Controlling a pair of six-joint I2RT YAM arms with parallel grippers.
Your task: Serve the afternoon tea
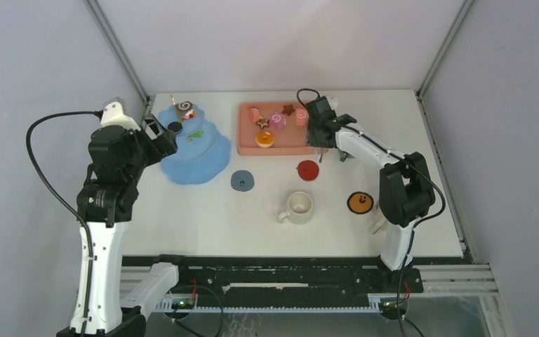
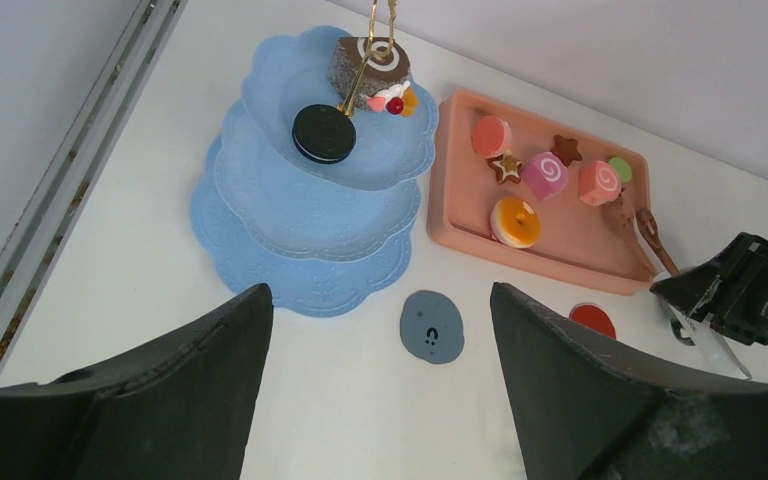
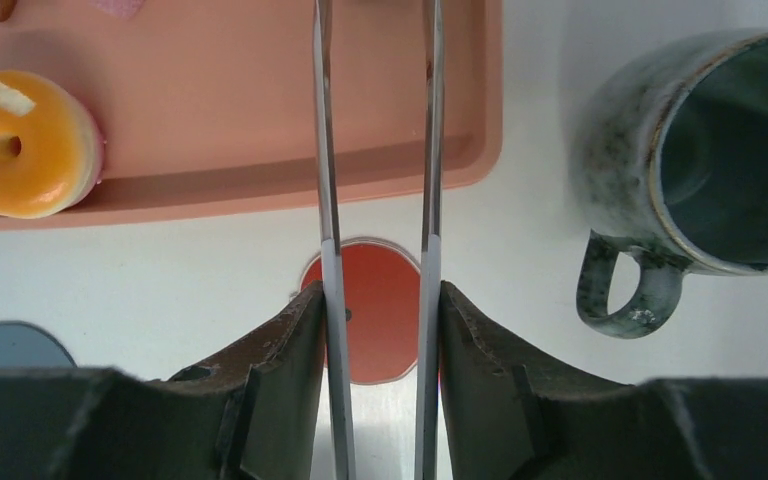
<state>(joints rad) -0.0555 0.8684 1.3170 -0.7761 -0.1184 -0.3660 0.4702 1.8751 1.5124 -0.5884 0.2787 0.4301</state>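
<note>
The blue dessert tower stands at the back left. A chocolate swirl roll and a black cookie lie on its top tier. My left gripper hovers open and empty beside the tower. Several pastries, among them an orange donut and a pink swirl roll, lie in the pink tray. My right gripper is shut on thin metal tongs reaching over the tray's near right corner. A cream mug stands mid-table and a grey-green mug sits right of the tongs.
A grey-blue coaster, a red coaster and an orange-and-black coaster lie on the white table. The red one is just in front of my right gripper. Walls enclose the table on three sides.
</note>
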